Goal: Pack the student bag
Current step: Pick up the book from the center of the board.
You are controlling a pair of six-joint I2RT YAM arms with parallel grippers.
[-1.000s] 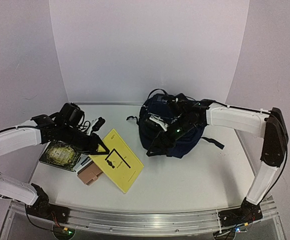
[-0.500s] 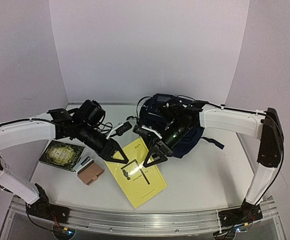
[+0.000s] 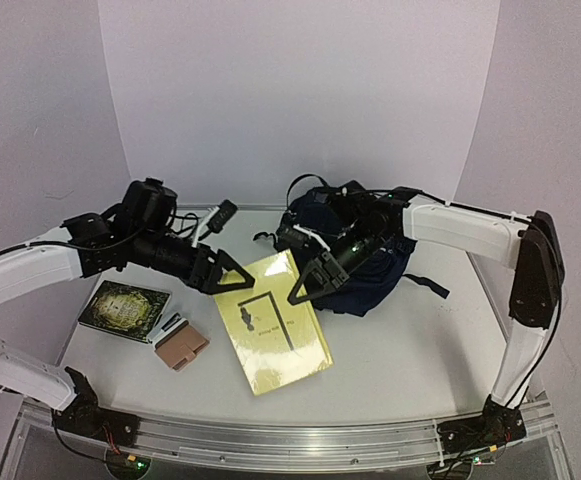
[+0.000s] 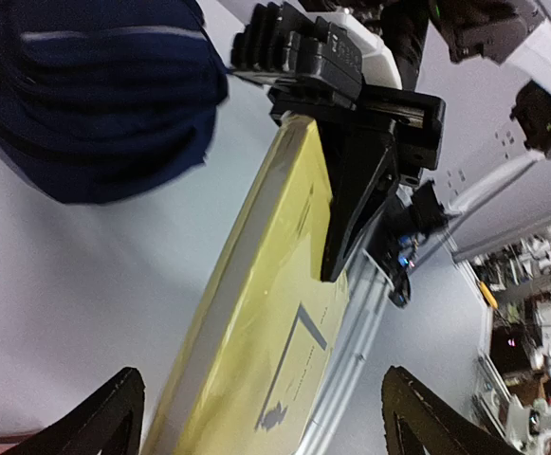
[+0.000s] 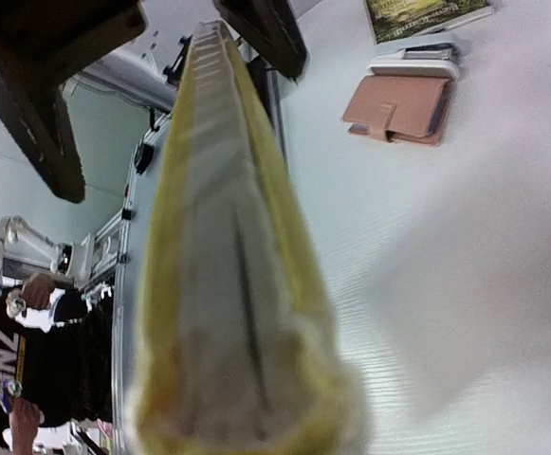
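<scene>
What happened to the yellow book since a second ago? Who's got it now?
The yellow book travelled right, toward the student bag. The left gripper brought it over, then opened and let go; the right gripper came away from the bag and shut on the book's edge. The green book, brown wallet and bag stayed put.

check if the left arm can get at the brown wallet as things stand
Probably yes. The left pincer is open around the yellow book's edge, hanging just beyond the brown wallet, which lies uncovered. The yellow book, gripped by the right pincer, sits to the wallet's right, not over it.
</scene>
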